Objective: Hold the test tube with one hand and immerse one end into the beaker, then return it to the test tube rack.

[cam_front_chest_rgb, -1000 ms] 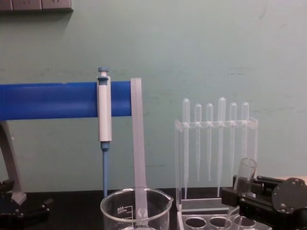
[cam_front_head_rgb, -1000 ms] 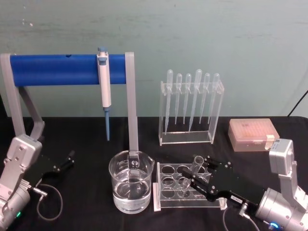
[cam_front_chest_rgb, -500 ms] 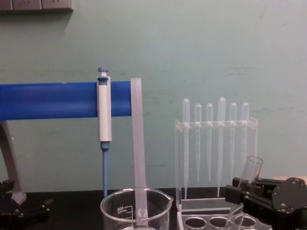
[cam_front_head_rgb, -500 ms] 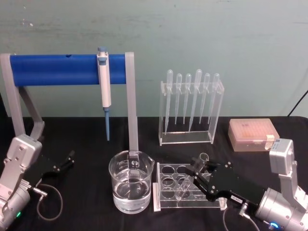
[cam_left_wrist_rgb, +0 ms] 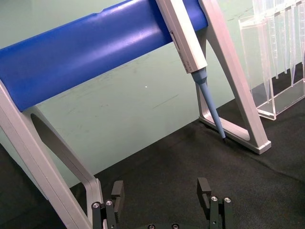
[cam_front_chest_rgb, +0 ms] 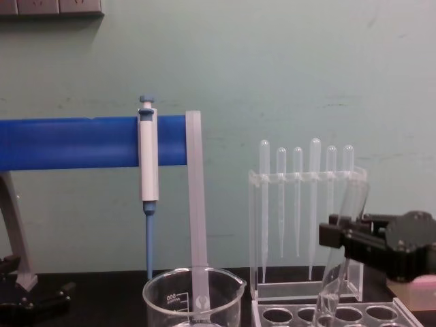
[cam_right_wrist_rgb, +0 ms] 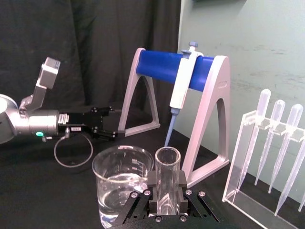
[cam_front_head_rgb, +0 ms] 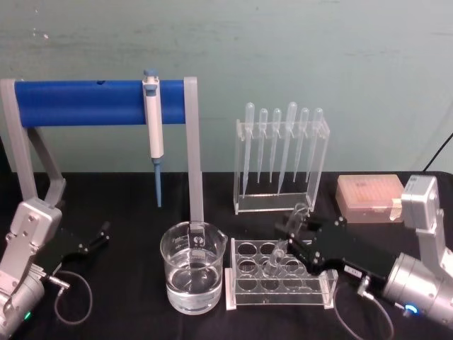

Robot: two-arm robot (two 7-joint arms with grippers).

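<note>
My right gripper (cam_front_head_rgb: 292,230) clamps its jaws on the test tube (cam_front_head_rgb: 279,252) — the glass is tilted, open rim uppermost, rounded end down at the holes of the clear rack (cam_front_head_rgb: 280,296). Whether it sits inside one, I cannot tell. Just to the rack's left stands the beaker (cam_front_head_rgb: 192,273), about half full of clear liquid. Behind them, six pipettes (cam_front_head_rgb: 282,142) hang in their clear stand. My left gripper (cam_left_wrist_rgb: 161,191) rests far left on the black table (cam_front_head_rgb: 127,297) — jaws wide, holding nothing.
</note>
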